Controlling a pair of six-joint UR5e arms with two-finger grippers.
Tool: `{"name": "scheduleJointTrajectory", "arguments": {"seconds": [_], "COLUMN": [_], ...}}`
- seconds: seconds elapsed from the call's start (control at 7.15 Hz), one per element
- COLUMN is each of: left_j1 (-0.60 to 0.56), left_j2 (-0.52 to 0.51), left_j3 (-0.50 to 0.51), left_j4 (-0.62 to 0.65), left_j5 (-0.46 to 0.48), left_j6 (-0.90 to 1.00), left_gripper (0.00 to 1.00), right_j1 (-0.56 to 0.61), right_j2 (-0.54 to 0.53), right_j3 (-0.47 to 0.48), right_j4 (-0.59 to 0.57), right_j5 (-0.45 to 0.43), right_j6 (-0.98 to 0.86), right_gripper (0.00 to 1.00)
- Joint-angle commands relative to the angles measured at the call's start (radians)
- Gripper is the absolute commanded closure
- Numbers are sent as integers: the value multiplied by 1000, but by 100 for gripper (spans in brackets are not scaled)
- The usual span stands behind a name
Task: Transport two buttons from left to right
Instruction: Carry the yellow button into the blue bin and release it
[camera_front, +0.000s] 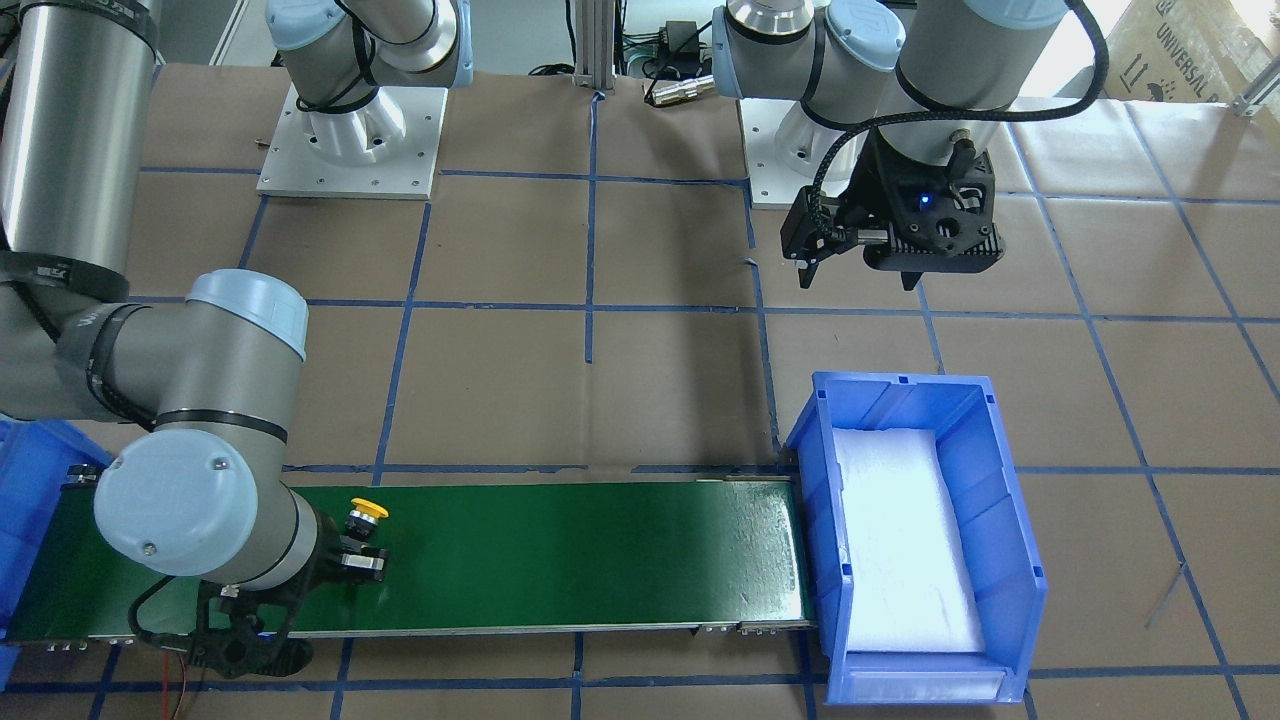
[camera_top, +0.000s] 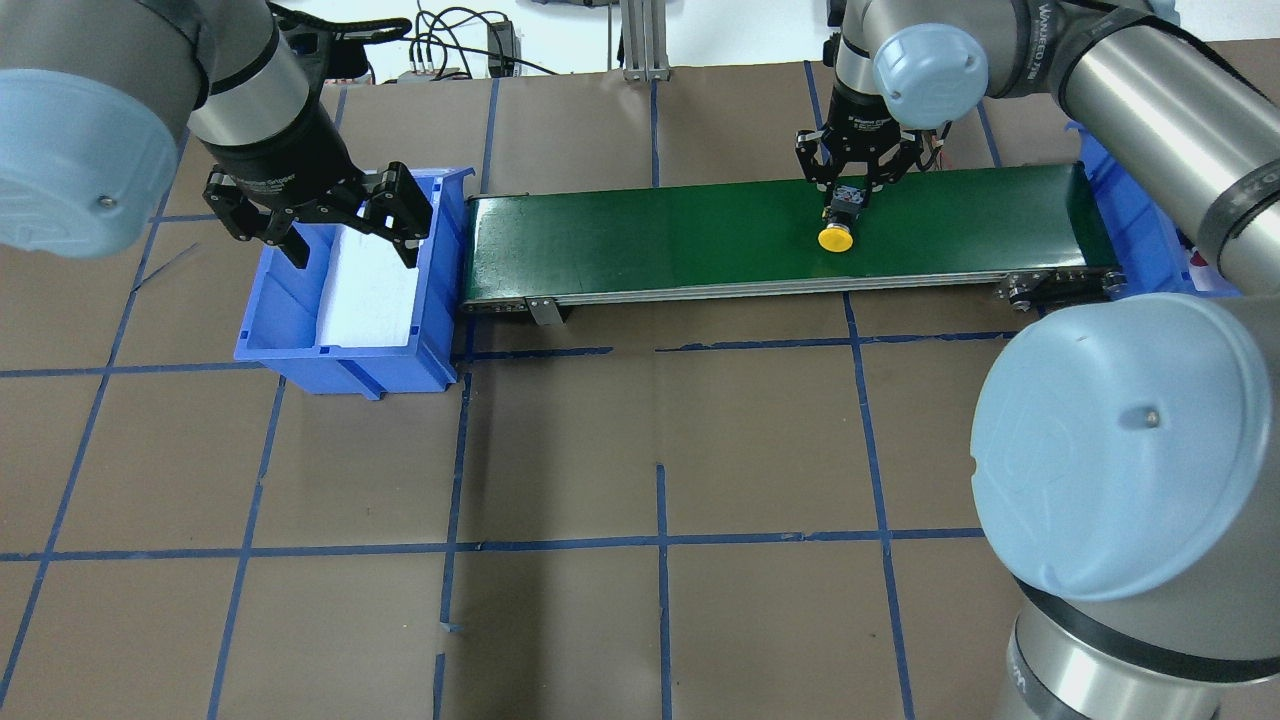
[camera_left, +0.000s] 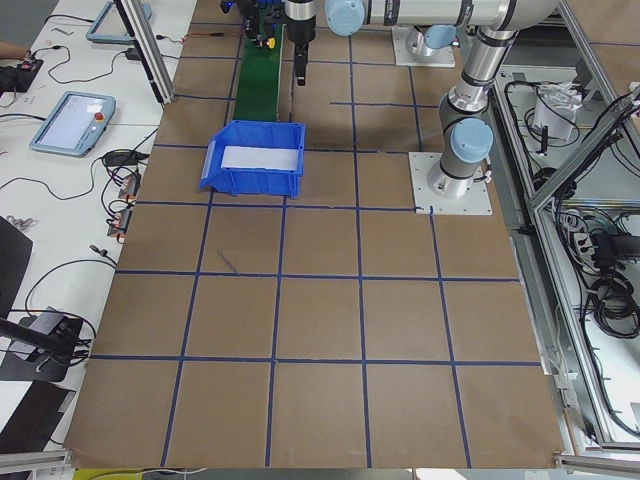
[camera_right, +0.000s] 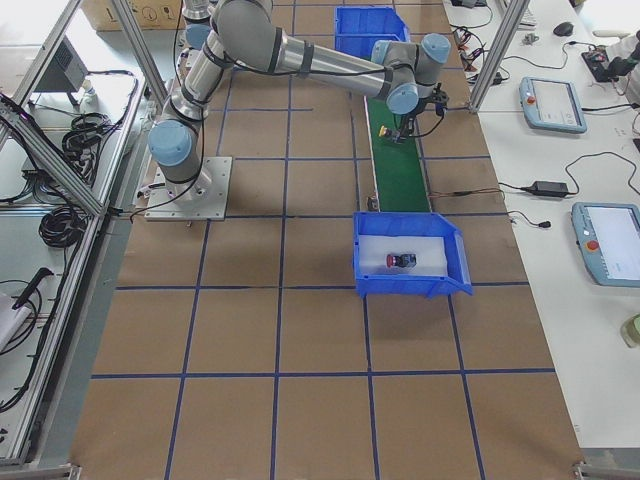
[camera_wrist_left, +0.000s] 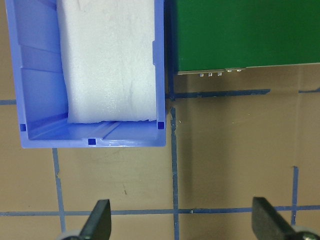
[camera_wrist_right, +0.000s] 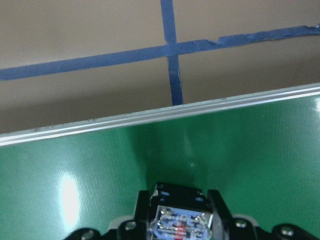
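Note:
The yellow button (camera_top: 835, 238) is at the green conveyor belt (camera_top: 650, 230), toward its right end, with its cap pointing to the near edge. My right gripper (camera_top: 848, 195) is shut on its contact block (camera_wrist_right: 177, 222), low over the belt. I cannot tell whether the button touches the belt. The red button (camera_right: 402, 261) lies on white foam in the right blue bin (camera_right: 410, 285). My left gripper (camera_top: 350, 250) is open and empty, well above the table near the left blue bin (camera_top: 340, 355). Its fingers (camera_wrist_left: 102, 220) are spread wide.
The left bin (camera_front: 900, 385) holds only white foam and stands against the belt's left end. The right bin (camera_top: 1130, 215) is mostly hidden behind my right arm in the overhead view. Brown table paper with blue tape lines surrounds the belt.

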Motion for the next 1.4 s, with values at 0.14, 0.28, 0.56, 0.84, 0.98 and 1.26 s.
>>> {"name": "scheduleJointTrajectory", "arguments": {"seconds": [0.14, 0.28, 0.56, 0.84, 0.98, 1.26], "left_j1": [0, 0, -1, 2, 0, 0], "left_j2": [-9, -8, -3, -13, -16, 9], "left_j3": [13, 10, 7, 14, 13, -9], "left_j4": [0, -2, -2, 0, 0, 0], "left_j5": [1, 1, 1, 1, 2, 1], "left_j6": [5, 7, 5, 2, -3, 5], "left_gripper": [0, 0, 0, 0, 0, 0], "right_j1": [-108, -190, -287, -402, -429, -466], "right_j2": [-37, -48, -60, -25, -10, 28], "right_j3": [-108, -116, -164, -201, -214, -241], "right_j4": [156, 167, 170, 144, 109, 107], "right_j5": [-14, -11, -43, -45, -46, -46], "right_j6": [-209, -288, -456, -646, -682, -744], "right_gripper": [87, 88, 88, 90, 91, 90]}}
